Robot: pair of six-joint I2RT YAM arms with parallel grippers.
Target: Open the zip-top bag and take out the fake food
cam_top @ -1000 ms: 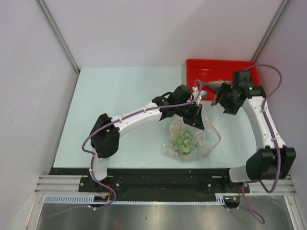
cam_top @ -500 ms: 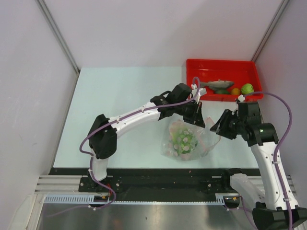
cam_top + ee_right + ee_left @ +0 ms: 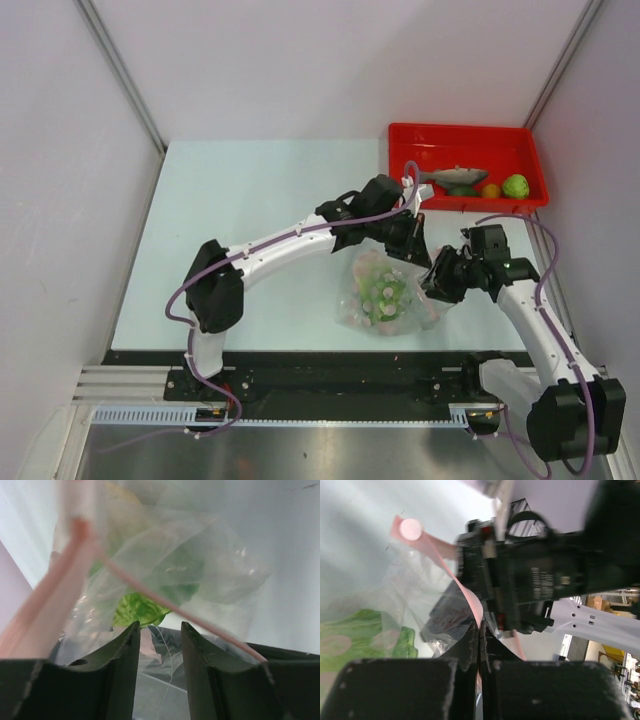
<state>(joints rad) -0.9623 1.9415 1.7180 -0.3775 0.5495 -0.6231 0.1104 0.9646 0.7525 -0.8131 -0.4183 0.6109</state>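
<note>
The clear zip-top bag [image 3: 385, 295] lies on the table with a leafy green piece [image 3: 383, 292] inside. My left gripper [image 3: 412, 247] is shut on the bag's pink zip strip [image 3: 470, 600] and holds that edge up. My right gripper [image 3: 435, 282] is open at the bag's mouth, its fingers [image 3: 122, 655] reaching into the plastic toward the green lettuce piece [image 3: 137, 608]. Nothing is held between them. The grey fish [image 3: 455, 178], the orange fruit [image 3: 490, 190] and the light green fruit [image 3: 516, 186] lie in the red tray [image 3: 420, 140].
The red tray stands at the table's back right corner. Grey walls close in on both sides. The right arm's black wrist [image 3: 535, 580] fills the left wrist view just behind the zip strip.
My right gripper left the tray, where the fish now lies, and came down and left to the bag's mouth. The left gripper kept its hold on the zip strip.
</note>
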